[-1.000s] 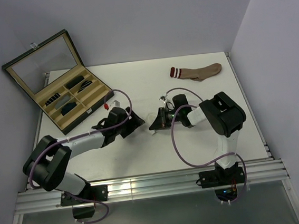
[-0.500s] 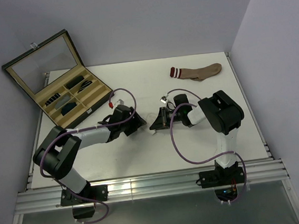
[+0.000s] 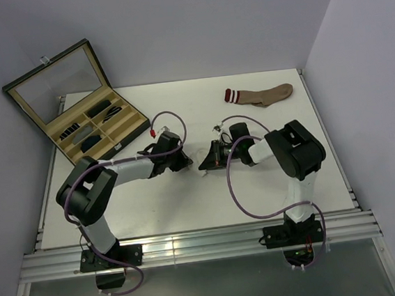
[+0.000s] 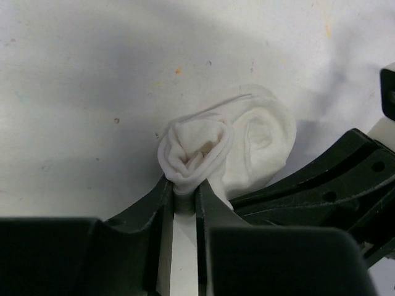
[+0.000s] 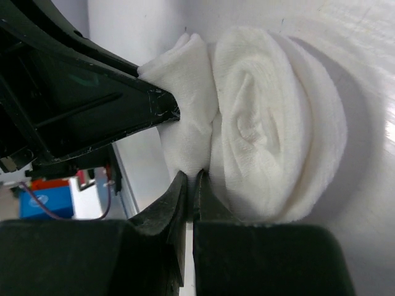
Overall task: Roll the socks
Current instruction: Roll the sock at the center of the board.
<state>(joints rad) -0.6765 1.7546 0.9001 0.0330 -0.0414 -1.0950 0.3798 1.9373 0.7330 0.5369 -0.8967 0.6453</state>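
1. White sock (image 4: 247,139) lies as a compact roll near the middle of the table (image 3: 189,205), well apart from all four edges.
2. The left gripper (image 4: 185,188) pinches a bunched fold at one side of the roll. Its fingers are almost together, with white cloth between them.
3. The right gripper (image 5: 190,180) comes from the opposite side. Its fingers are pressed together on a thin edge of the same sock, and the tips of the two grippers are just beside each other.
4. A wide stretch of bare tabletop lies between the roll and the near edge, and another stretch lies behind it.
5. A brown sock (image 3: 259,95) lies flat near the far right corner, and an open case (image 3: 101,129) stands at the far left corner. Both are well apart from the grippers.
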